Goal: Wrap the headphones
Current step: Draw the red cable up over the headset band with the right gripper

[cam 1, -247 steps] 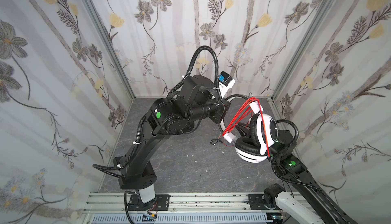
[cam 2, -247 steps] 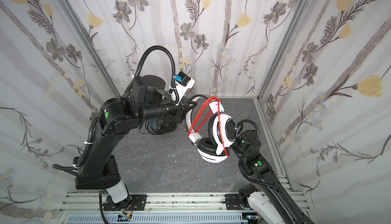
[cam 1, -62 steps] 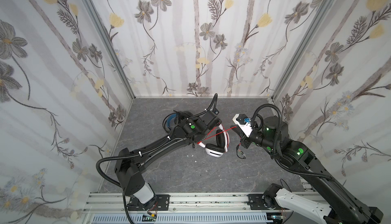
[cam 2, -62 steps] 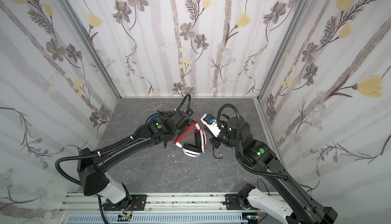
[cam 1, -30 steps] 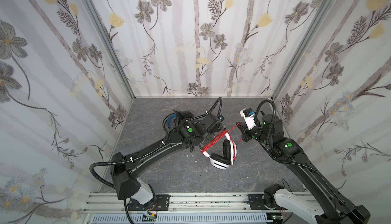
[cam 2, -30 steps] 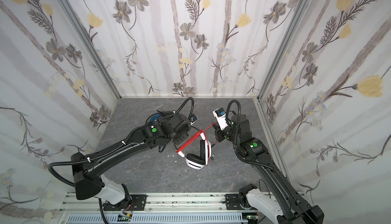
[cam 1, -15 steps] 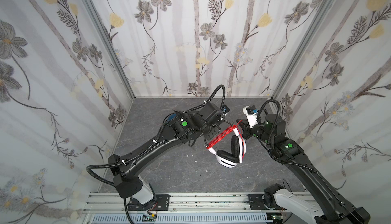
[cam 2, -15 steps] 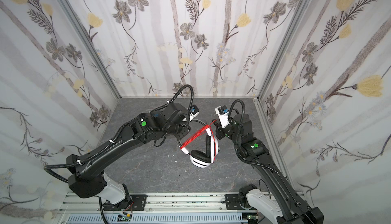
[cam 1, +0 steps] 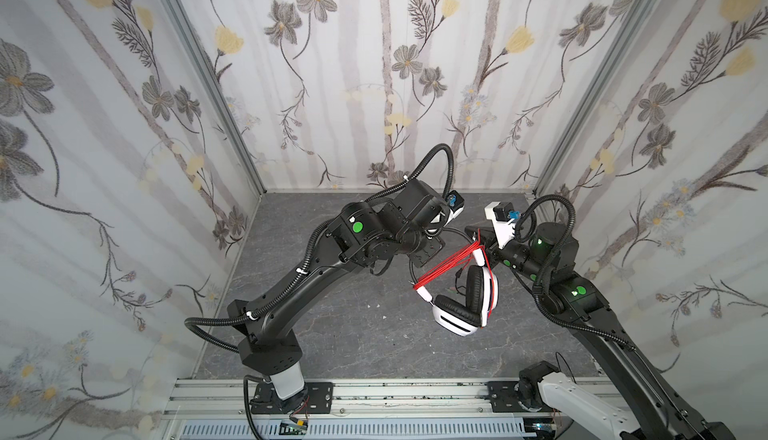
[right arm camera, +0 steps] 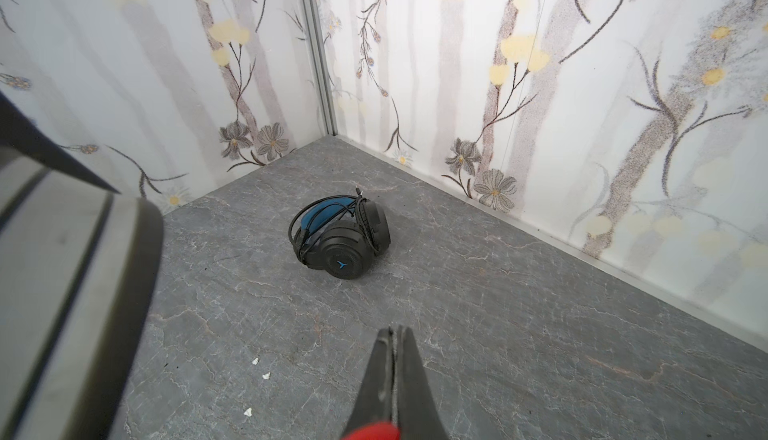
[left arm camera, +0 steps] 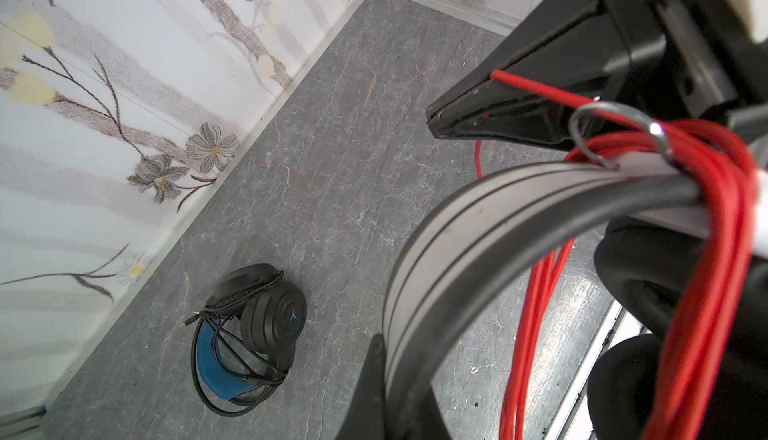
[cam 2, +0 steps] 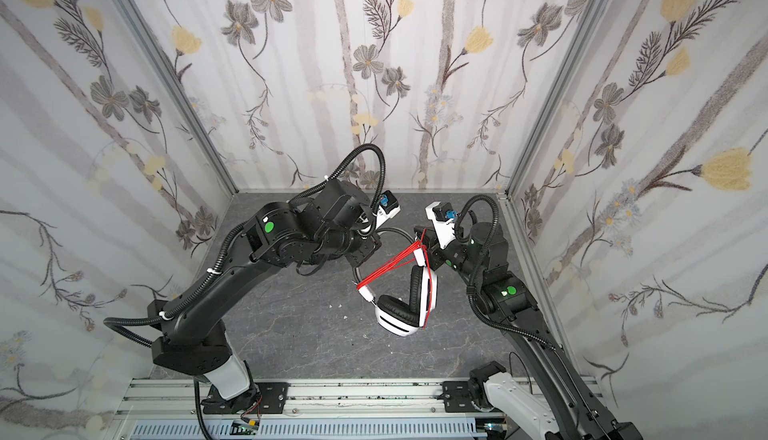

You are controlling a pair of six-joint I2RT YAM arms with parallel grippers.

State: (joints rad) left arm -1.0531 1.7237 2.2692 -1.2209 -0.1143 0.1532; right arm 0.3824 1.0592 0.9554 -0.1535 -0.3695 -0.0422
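White headphones (cam 1: 465, 309) (cam 2: 401, 317) with black earpads hang in the air between my two arms in both top views. Their red cable (cam 1: 446, 267) (cam 2: 388, 265) is looped several times across the headband. My left gripper (left arm camera: 399, 396) is shut on the grey headband (left arm camera: 457, 226). My right gripper (right arm camera: 392, 334) (cam 1: 478, 239) is shut on the red cable close to the band, as the left wrist view shows (left arm camera: 440, 120). Black headphones (left arm camera: 266, 317) (right arm camera: 345, 242) with a blue inner band lie on the floor, their black cable wound round them. My left arm hides them in both top views.
Floral walls (cam 1: 374, 84) close the grey stone floor (cam 1: 353, 334) on three sides. An aluminium rail (cam 1: 374, 396) runs along the front. A few white crumbs (right arm camera: 255, 361) lie on the floor.
My left arm has come down and carried the white headphones lower. My left grip is unchanged; my right gripper has closed.
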